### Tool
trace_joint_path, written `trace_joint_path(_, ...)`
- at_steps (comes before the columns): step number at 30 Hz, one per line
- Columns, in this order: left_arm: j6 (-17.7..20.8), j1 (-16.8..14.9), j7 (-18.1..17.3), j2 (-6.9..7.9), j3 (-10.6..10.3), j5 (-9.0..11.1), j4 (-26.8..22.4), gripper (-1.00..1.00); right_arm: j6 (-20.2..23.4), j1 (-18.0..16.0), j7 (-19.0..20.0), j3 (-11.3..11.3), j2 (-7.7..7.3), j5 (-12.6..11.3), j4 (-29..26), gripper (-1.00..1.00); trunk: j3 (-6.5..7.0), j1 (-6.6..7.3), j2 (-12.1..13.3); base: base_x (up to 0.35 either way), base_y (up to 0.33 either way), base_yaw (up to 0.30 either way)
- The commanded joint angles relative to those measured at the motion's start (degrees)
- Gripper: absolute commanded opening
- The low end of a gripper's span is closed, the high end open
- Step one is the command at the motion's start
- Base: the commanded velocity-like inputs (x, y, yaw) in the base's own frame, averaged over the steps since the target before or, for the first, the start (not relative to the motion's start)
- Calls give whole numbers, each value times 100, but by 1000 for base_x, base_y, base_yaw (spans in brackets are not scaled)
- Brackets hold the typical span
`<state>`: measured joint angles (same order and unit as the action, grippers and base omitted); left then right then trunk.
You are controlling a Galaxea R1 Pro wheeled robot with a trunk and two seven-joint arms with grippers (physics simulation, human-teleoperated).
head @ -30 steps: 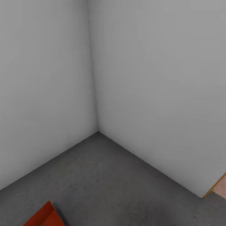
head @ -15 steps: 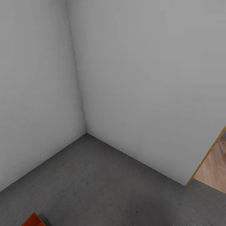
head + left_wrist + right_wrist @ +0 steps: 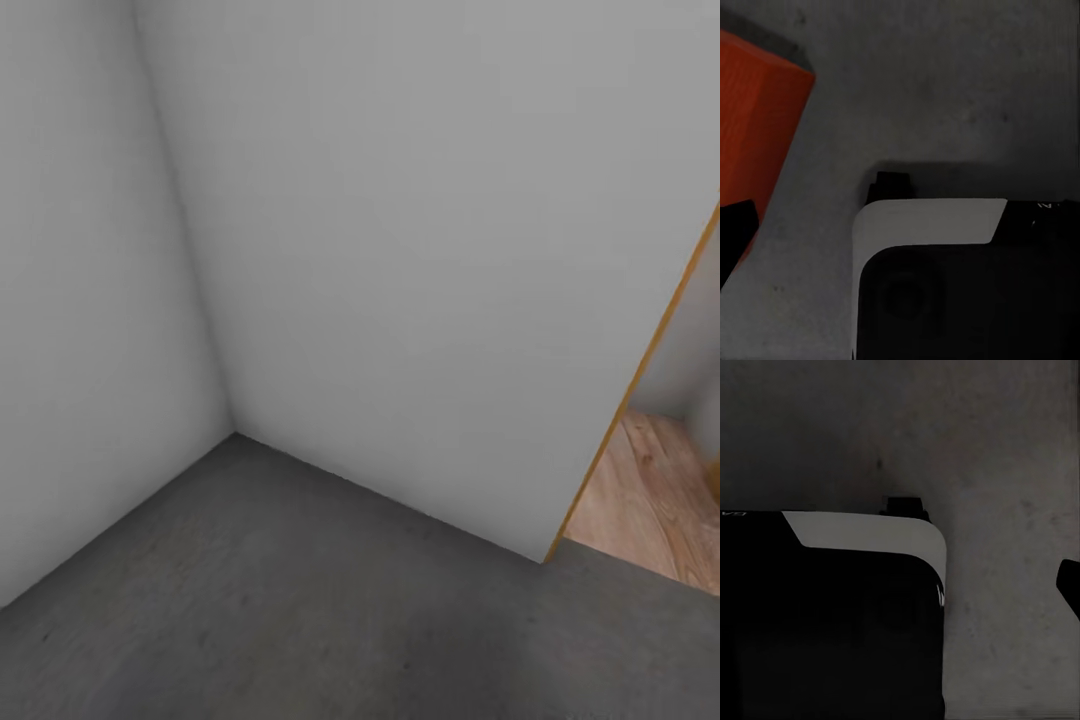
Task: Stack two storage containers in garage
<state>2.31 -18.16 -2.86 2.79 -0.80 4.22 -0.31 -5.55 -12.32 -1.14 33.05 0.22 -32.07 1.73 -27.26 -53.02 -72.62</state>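
grey concrete floor (image 3: 300,600), orange-red container (image 3: 754,127) resting on it

Two plain white walls (image 3: 400,250) meet in a corner above a dark grey, mottled concrete floor (image 3: 300,600). At the right wall's end, an orange-trimmed door edge (image 3: 640,370) opens onto light wood plank flooring (image 3: 650,510) beyond.
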Motion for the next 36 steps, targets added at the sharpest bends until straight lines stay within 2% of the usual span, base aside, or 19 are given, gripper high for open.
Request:
trace_joint_path(1, 24, -2, -25, 1, -9, 44, -4, 100, -26, -7, 0, 43, 4, -36, 16, 100, -5, 0, -3, 0, 0, -290)
trace_joint_path(36, 24, -3, -29, -7, -13, 15, 5, 100, -9, -7, 9, 43, 13, -36, 19, 100, -5, 0, -3, 0, 0, -290)
